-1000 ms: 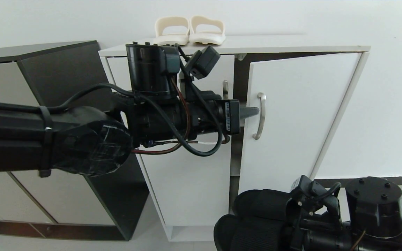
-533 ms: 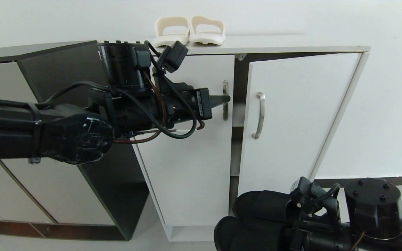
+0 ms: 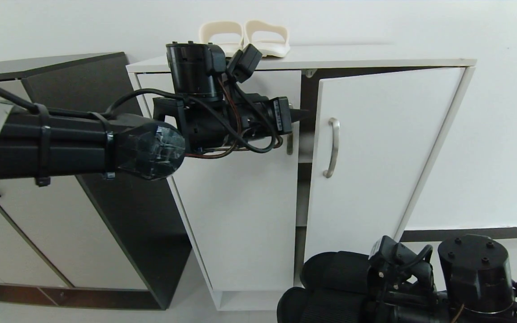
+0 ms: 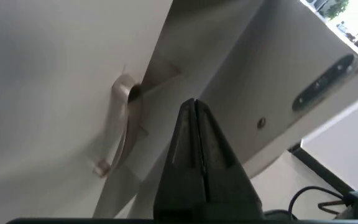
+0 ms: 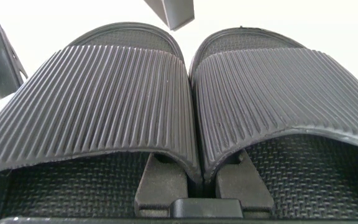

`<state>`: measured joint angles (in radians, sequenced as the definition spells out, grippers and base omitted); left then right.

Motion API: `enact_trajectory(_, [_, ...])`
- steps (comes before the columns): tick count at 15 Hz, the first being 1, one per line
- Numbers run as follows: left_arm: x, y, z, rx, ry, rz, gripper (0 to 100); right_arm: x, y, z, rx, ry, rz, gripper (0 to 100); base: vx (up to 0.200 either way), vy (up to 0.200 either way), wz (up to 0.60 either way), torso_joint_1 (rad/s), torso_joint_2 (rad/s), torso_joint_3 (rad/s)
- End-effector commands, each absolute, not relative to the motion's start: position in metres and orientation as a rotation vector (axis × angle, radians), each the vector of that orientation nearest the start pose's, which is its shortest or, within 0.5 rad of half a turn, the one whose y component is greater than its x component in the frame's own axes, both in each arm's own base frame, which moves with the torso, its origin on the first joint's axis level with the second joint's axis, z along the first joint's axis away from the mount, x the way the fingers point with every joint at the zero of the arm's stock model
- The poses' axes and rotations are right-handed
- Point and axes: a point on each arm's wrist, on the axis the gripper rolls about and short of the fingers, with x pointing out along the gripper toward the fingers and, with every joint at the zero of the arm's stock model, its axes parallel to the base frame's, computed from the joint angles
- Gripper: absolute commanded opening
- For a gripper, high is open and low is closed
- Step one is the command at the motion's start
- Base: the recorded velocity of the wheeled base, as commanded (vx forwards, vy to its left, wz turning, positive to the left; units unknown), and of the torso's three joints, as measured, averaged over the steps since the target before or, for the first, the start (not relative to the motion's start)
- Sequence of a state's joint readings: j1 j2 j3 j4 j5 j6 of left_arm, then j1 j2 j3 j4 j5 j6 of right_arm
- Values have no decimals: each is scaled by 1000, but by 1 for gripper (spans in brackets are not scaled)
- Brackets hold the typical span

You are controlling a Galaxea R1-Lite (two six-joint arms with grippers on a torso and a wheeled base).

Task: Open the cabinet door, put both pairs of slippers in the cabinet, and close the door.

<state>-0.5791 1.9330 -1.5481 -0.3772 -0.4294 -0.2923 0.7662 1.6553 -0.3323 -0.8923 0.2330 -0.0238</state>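
left gripper (image 3: pixel 302 115) has come off the right door handle (image 3: pixel 331 148), going back and up. Its tip now sits at the gap between the doors, just above the left door handle (image 3: pixel 289 146), with its fingers pressed together and nothing held. right door (image 3: pixel 384 148) still ajar. right gripper (image 5: pixel 202 182) is clamped on the black slippers (image 5: pixel 185 99): pair side by side, long axes along its fingers, toes pointing away from the wrist. white slippers (image 3: pixel 245 38) sit on the cabinet top (image 3: pixel 366 56), above the left gripper.
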Motion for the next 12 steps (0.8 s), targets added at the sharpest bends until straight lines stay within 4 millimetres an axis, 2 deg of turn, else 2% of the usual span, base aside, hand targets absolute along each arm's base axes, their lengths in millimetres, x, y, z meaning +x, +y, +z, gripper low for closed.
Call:
enact_trajectory(1, [336,-235,277,-270,167,-1004,0,165,166,104,-142,428,989,0,0,0,0,0,0,0])
enact_trajectory(2, [339,-238,278,-278,161,-1006,0,165,166,104,-141,428,989,0,0,0,0,0,0,0])
enact_trajectory(4, [339,-241,278,-278,156,-1012,0,165,167,104,-141,430,992,0,-200,0,0,5,0,-2])
enact_trajectory(7, [329,-253,279,-275,159,-1047,0,160,171,104,-144,431,1019,0,-200,0,0,1,2,1])
enact_trajectory(10, [303,-284,279,-266,165,-1108,0,146,176,105,-155,423,1074,0,-200,0,0,-1,2,1])
enact_trajectory(12, [288,-310,273,-259,180,-1176,0,143,178,106,-158,421,1087,0,-200,0,0,2,2,5])
